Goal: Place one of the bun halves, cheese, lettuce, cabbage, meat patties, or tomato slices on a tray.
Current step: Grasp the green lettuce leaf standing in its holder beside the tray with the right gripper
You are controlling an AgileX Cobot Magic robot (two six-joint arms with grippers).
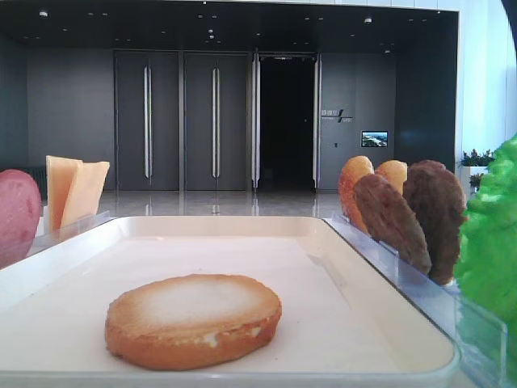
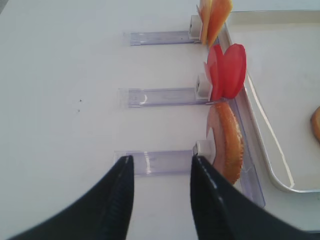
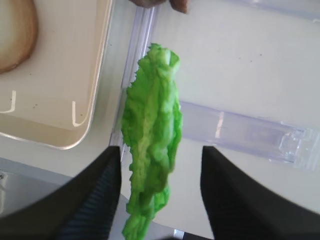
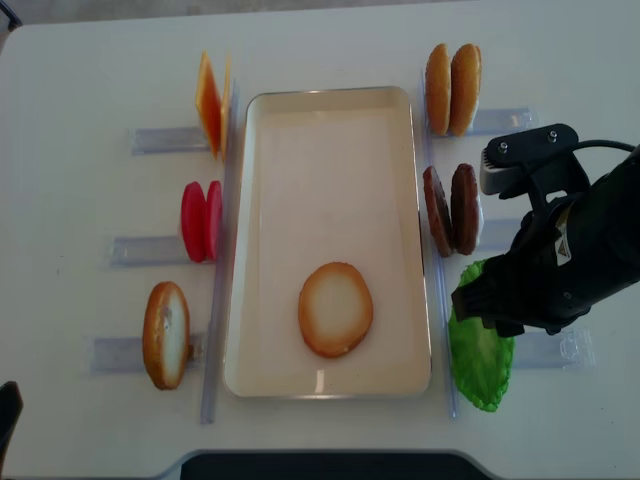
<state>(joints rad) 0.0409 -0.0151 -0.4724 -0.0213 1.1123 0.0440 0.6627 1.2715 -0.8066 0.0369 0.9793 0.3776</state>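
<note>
Holding one bun half (image 4: pixel 336 308): tray (image 4: pixel 330 110).

Right arm (image 4: pixel 570 250) covers top of lettuce (image 4: pixel 480 355) in overhead view; tool itself hidden there. Low front view: lettuce and tomato (image 1: pixel 16 214) cut by frame edges. Right wrist view: bun (image 3: pixel 17 32) cropped at corner, patties only slivers at top edge.
</note>
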